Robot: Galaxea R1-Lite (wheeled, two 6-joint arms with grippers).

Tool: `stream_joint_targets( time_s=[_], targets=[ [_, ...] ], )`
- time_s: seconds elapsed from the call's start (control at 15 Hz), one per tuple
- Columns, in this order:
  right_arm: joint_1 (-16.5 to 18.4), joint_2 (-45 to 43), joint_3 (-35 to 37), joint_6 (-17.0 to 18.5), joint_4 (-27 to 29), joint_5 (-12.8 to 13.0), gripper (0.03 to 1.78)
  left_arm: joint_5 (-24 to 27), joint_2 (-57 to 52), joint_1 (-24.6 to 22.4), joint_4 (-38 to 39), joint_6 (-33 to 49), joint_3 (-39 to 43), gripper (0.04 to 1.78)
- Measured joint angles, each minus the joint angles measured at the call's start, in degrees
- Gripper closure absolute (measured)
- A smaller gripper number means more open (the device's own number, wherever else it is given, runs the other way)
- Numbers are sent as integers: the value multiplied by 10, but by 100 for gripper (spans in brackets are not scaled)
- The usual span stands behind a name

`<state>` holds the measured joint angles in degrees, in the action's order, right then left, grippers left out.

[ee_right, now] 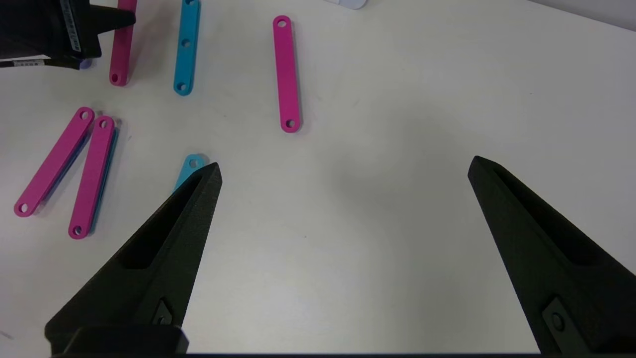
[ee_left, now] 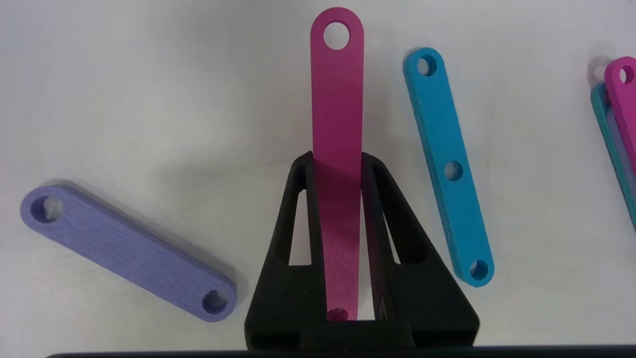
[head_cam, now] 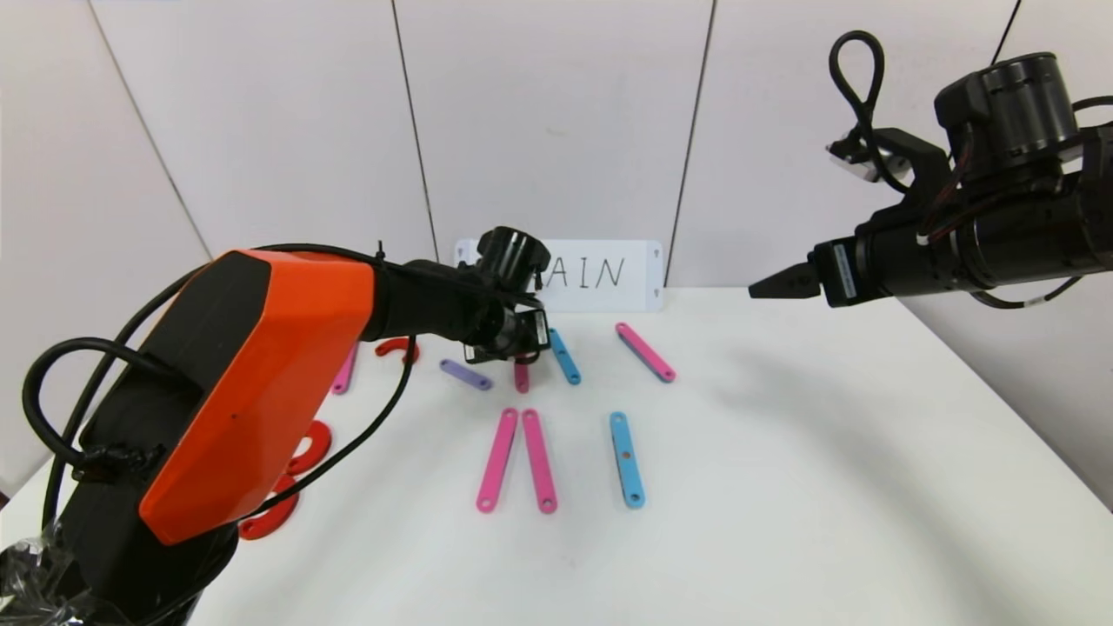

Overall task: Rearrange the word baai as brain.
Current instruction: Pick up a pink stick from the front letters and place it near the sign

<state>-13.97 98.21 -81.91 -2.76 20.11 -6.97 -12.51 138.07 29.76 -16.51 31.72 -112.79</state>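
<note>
- Left arm (head_cam: 235,382), orange shell, fills the near left and reaches toward the back of the tabletop (head_cam: 783,487).
- Left gripper (ee_left: 338,164) is clamped on a pink strip (ee_left: 337,99); the strip runs between the fingers and sticks out past the tips.
- In the head view that strip shows only as a short pink end below the gripper, between a purple strip (head_cam: 465,375) and a blue strip (head_cam: 565,356).
- Purple strip lies flat and angled beside the gripper, not touching it. Blue strip lies on the other side, apart from the pink one.
- Further right, a pink strip stacked on a blue one (head_cam: 645,352), angled.
- Nearer: two pink strips (head_cam: 517,459) meeting at their far ends in a narrow V, and a lone blue strip (head_cam: 626,459) to their right.
- Red curves (head_cam: 304,448) at the left, partly hidden by the arm; one more (head_cam: 396,349) further back.
- White card (head_cam: 609,274) at the back wall, "AIN" readable, the rest hidden.
- Right gripper (ee_right: 343,169) hangs high on the right, fingers spread wide, holding nothing.
</note>
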Motion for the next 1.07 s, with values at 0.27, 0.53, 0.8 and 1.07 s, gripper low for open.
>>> stream_joint_targets(
  time_s=[0.27,0.53,0.8,1.07],
  targets=[
    [0,1,0,0,0,0,7,5,3,5,-1,42,-7,154],
    [1,1,0,0,0,0,7,10,3,10,1,57,-8,154],
    [1,1,0,0,0,0,7,10,3,10,3,60,-8,152],
    [1,1,0,0,0,0,7,11,4,10,9,64,-8,118]
  ],
)
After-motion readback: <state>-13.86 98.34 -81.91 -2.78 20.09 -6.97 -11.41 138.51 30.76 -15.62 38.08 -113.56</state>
